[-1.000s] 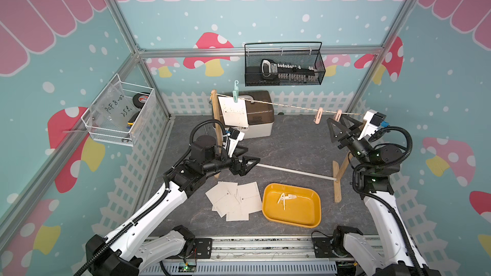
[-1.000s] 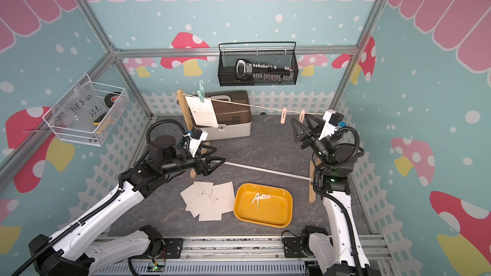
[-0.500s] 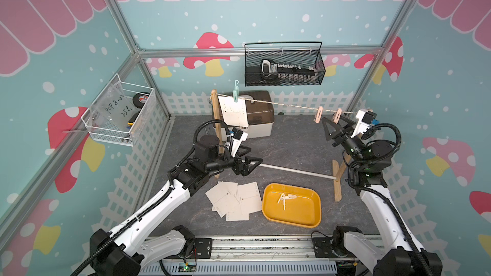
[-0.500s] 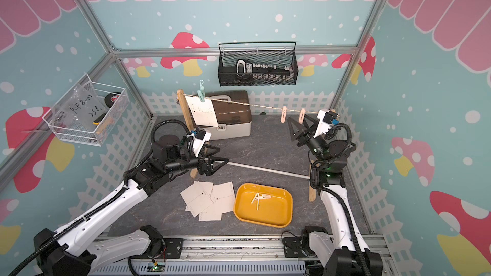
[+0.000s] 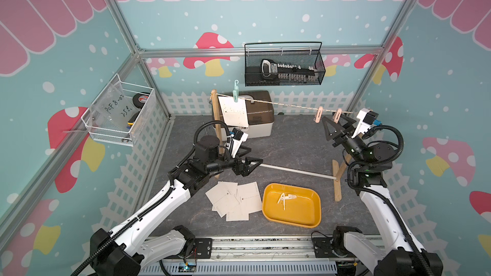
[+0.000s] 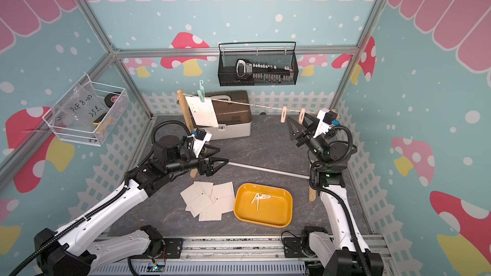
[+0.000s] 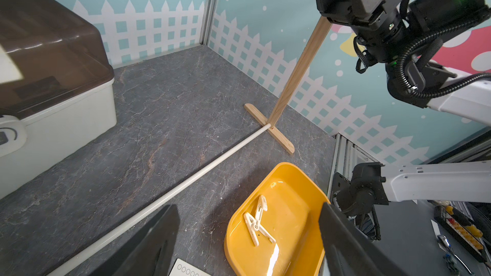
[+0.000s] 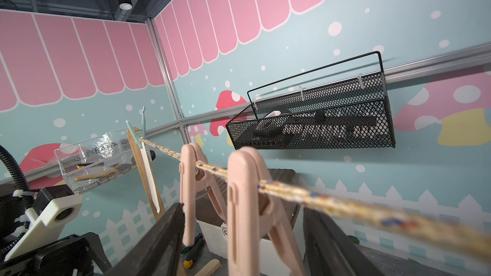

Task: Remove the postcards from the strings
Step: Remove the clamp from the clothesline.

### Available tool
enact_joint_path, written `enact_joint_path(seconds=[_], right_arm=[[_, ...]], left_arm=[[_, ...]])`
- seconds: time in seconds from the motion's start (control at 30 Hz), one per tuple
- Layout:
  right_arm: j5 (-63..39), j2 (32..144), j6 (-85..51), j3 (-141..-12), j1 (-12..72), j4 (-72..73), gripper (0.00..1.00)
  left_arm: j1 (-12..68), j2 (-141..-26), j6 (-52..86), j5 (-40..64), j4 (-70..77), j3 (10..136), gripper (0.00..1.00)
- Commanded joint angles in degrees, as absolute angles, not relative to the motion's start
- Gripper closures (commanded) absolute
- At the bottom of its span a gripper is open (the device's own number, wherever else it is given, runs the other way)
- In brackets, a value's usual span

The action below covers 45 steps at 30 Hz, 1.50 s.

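Right wrist view has the right gripper (image 8: 241, 208) up at the fuzzy twisted twine (image 8: 332, 205), black fingers (image 8: 159, 234) apart either side of the nearer of two smooth pink clothespins (image 8: 189, 181), with the hanging postcard (image 8: 150, 181) seen edge-on. A top view shows its flat cream face under a teal peg (image 5: 235, 94), loose postcards (image 5: 233, 200) fanned near the front edge of the bench (image 5: 292, 142) beside a glossy yellow tray (image 5: 300, 213), and the left gripper (image 5: 256, 155) gaping, empty

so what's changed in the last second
the right gripper edged in toward the two pink clothespins on the string, the right-hand one of which now sits between its open jaws; nothing gripped yet. the left gripper, open and empty, the hung postcard and the loose postcards by the yellow tray stayed put.
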<state>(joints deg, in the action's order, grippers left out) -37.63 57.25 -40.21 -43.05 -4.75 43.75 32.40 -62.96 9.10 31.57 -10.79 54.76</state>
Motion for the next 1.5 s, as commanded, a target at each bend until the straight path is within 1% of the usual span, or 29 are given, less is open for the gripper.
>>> enact_joint_path(seconds=[0.0,0.1,0.27,0.37,0.5,0.67,0.77,1.1,1.23,1.47], right_arm=[[-38.98,57.19,-39.99,-45.25,-4.25,45.29,0.33],[-39.2,57.3,-39.73,-45.36,-4.3,45.32,0.39],[-40.19,57.48,-39.63,-45.7,-4.3,45.33,0.53],[-40.56,57.48,-39.64,-45.81,-4.3,45.35,0.57],[-40.96,57.31,-39.29,-45.79,-4.25,45.38,0.61],[-41.91,57.24,-38.79,-46.06,-4.3,45.05,0.61],[-42.1,57.22,-38.54,-45.97,-4.28,44.96,0.64],[-42.11,57.13,-37.64,-45.97,-4.24,44.37,0.78],[-42.17,56.61,-36.7,-46.24,-4.3,43.3,0.85],[-43.06,56.03,-34.97,-46.93,-4.3,40.88,0.94]], left_arm=[[32.76,-62.93,7.29,32.38,-9.71,54.31,0.13],[32.79,-62.8,7.29,32.34,-9.76,54.25,0.13],[32.81,-62.97,7.2,32.0,-9.76,54.23,0.13],[32.85,-63.28,7.43,31.73,-9.76,54.49,0.13],[32.88,-63.66,7.6,31.73,-9.76,54.67,0.13],[32.87,-63.98,7.67,31.73,-9.75,54.76,0.13],[32.89,-63.97,7.65,31.55,-9.76,54.76,0.13],[33.01,-64.15,7.56,31.29,-9.8,54.66,0.13],[32.96,-64.25,7.43,31.12,-9.76,54.67,0.13],[32.97,-64.6,7.23,31.11,-9.82,54.49,0.13]])
